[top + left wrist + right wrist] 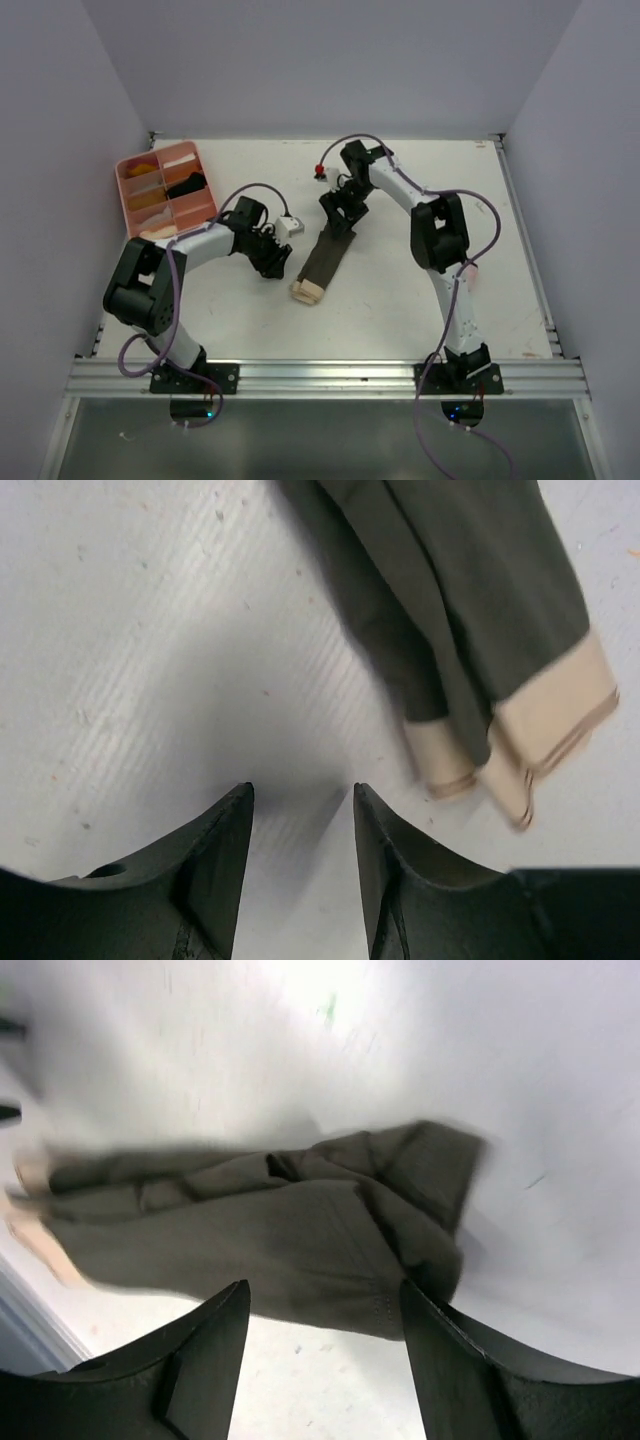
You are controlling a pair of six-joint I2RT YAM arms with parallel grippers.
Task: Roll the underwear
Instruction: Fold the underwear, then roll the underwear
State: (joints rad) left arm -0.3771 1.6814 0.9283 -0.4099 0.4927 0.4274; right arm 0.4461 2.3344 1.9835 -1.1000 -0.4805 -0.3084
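— Where's my left gripper (301, 792)?
— Jaws partly apart and empty, over bare table (150, 630) just left of the underwear (327, 255), a folded olive strip lying mid-table.
— How will it handle?
— Light and limp, I reckon. I'd pinch the pale waistband (545, 720) end. My right gripper (320, 1295) gapes wide over the far end, gripping nothing.

Left end effector (301, 790), right end effector (322, 1286) parted
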